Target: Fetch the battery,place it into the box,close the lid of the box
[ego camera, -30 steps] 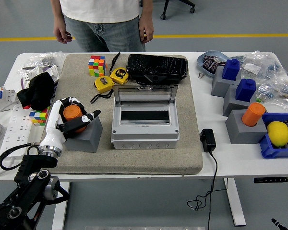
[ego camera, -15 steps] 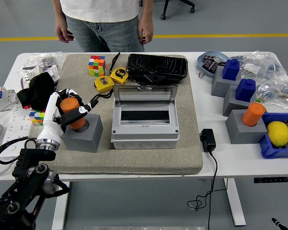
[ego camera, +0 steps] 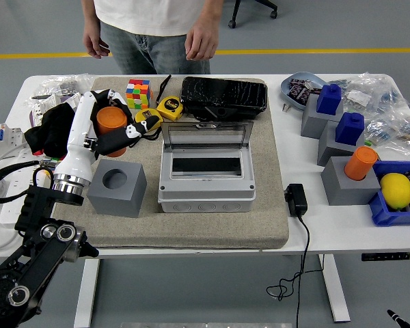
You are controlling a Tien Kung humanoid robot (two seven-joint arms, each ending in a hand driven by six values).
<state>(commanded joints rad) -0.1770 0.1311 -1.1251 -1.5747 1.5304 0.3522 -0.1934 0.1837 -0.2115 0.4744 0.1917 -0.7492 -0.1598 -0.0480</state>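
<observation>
My left hand (ego camera: 113,133) is shut on the orange cylindrical battery (ego camera: 110,121) and holds it in the air above the mat, up and left of the grey holder block (ego camera: 117,188), whose round socket is empty. The grey box (ego camera: 206,178) sits in the middle of the mat to the right of the hand, its clear lid (ego camera: 206,135) standing open at the back. My right hand is out of view.
Two yellow tape measures (ego camera: 169,107), a Rubik's cube (ego camera: 138,93) and a black pouch (ego camera: 224,94) lie behind the box. Grey blocks with blue and orange batteries (ego camera: 359,162) stand at the right. A person (ego camera: 157,27) stands at the far side, hands hanging.
My left hand has lifted the orange battery out of the grey block's socket and raised it up and back. The person's hand at the top has shifted slightly.
</observation>
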